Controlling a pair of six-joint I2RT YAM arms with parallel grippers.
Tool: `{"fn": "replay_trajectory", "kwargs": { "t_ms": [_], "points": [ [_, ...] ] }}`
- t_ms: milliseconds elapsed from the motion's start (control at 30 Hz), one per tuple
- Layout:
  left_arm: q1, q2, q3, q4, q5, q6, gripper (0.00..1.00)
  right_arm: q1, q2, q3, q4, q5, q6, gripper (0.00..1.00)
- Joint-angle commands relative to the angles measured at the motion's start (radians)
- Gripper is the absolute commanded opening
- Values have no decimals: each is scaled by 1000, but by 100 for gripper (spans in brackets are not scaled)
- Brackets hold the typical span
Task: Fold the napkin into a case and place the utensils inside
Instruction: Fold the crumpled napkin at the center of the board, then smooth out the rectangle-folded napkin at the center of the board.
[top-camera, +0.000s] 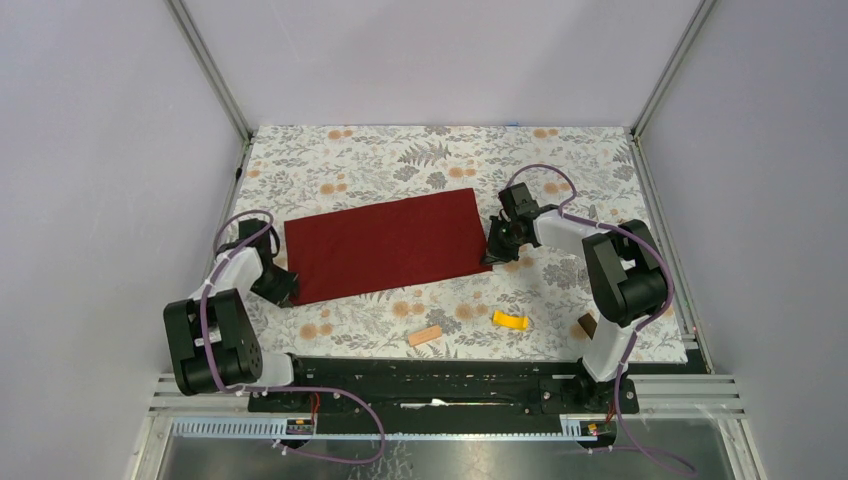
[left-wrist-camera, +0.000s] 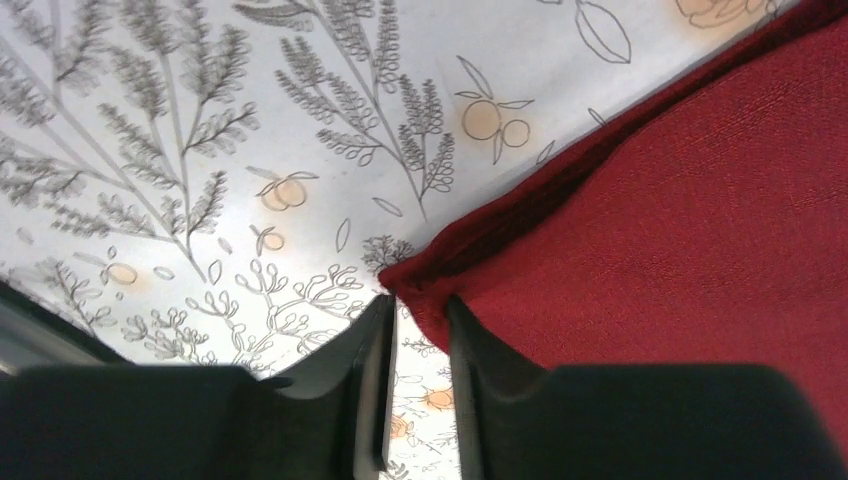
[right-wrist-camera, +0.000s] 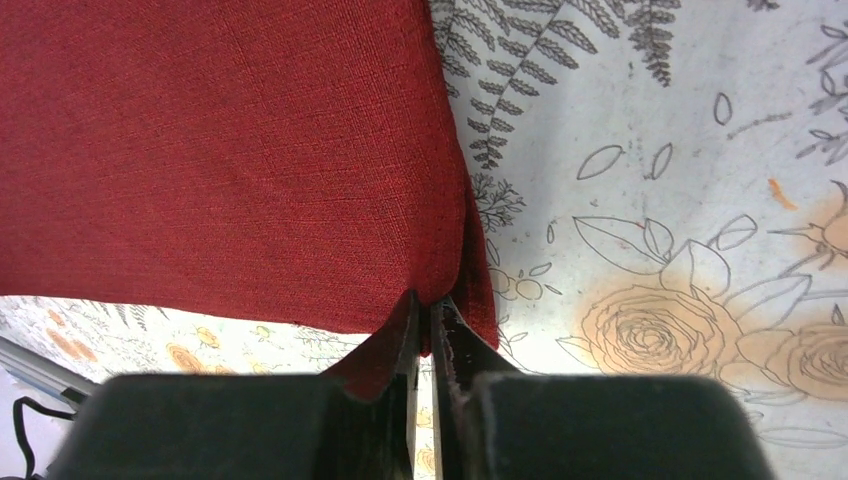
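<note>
Right end effector (right-wrist-camera: 432, 305) pinches napkin (top-camera: 385, 243) corner, left end effector (left-wrist-camera: 420, 308) stands parted

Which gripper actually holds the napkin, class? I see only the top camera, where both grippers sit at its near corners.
Observer: The right gripper. Its wrist camera shows the fingers pinched shut on a corner of the napkin.
Operator: And the left one?
Observer: The left gripper has its jaws slightly apart. The corner lies at their tips, and the tablecloth shows through the gap.
Operator: Is the cloth a single layer there?
Observer: It seems not. The left wrist view shows stacked edges along the border, so it looks folded.
</note>
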Motion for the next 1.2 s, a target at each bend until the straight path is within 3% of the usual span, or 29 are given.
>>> {"fn": "replay_trajectory", "kwargs": {
  "t_ms": [0, 67, 200, 233, 367, 500, 667, 933, 1167],
  "points": [
    [4, -90, 42, -77, -86, -8, 40, 9, -58, 45, -90, 22, -36, 13],
    [5, -140, 68, -118, -81, -8, 54, 14, -125, 52, -142, 50, -46, 22],
    [4, -264, 118, -186, -71, -21, 70, 15, -241, 54, -201, 67, -70, 47],
    [5, -290, 112, -157, -46, -15, 80, 15, -248, 64, -209, 51, -76, 54],
    [4, -287, 93, -49, 67, 12, 83, 15, -195, 124, -168, -61, -71, 71],
    [4, -152, 93, 68, 228, 75, 80, 15, -93, 135, -58, -184, -21, 72],
    [8, -56, 76, 113, 160, 99, 83, 12, 7, 100, 13, -195, -3, 72],
    [22, 63, 8, 114, -21, 49, 90, -2, 21, -54, 95, -108, 41, 70],
    [-4, 91, -52, 176, 3, 43, 91, -79, -15, -170, 125, -36, 62, 70]
  ]
}}
